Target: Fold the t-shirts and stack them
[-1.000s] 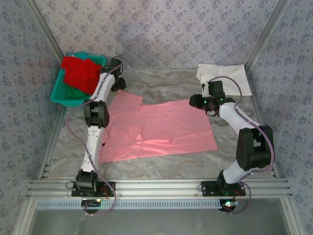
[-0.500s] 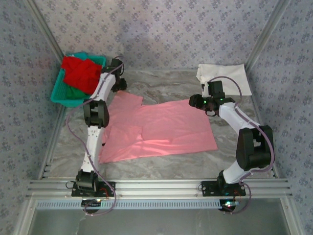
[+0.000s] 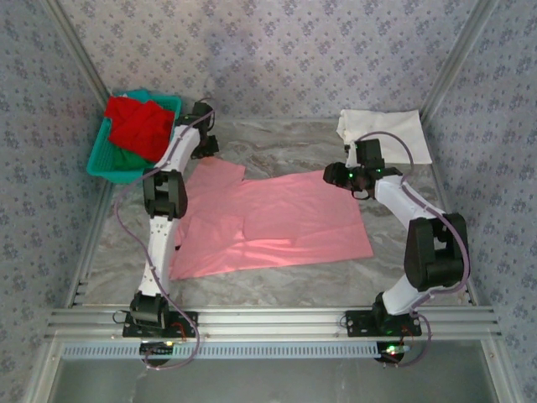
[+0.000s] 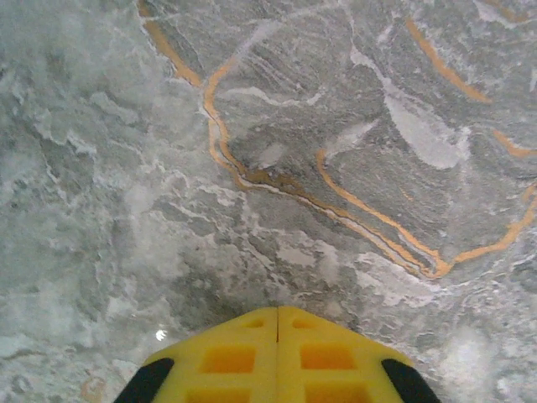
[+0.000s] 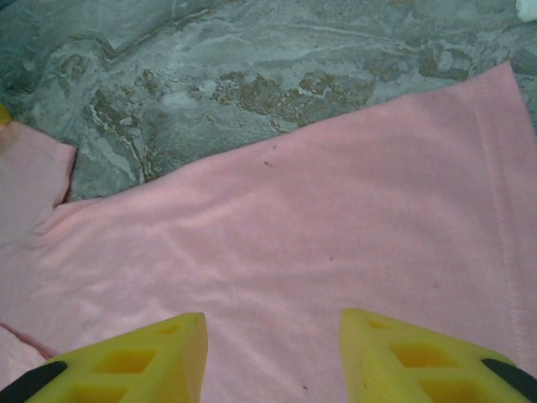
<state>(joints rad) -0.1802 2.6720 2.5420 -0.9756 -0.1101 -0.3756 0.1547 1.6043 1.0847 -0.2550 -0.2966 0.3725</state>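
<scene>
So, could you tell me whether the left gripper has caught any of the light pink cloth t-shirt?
No, the left gripper is shut empty, its yellow fingers pressed together over the bare grey marble tabletop.

The bench (image 4: 352, 151) is seen to be surfaced in a smooth, marble-patterned grey finish veined with orange. The pink t-shirt (image 5: 336, 235) and white t-shirt (image 3: 390, 130) are made of soft matt cloth, while the basket (image 3: 97, 161) is moulded in teal plastic.

The top camera looks down from high behind the near edge over the whole worktop (image 3: 285, 143). Both wrist cameras face it closely; top and right wrist share the pink shirt (image 3: 285, 222)
</scene>
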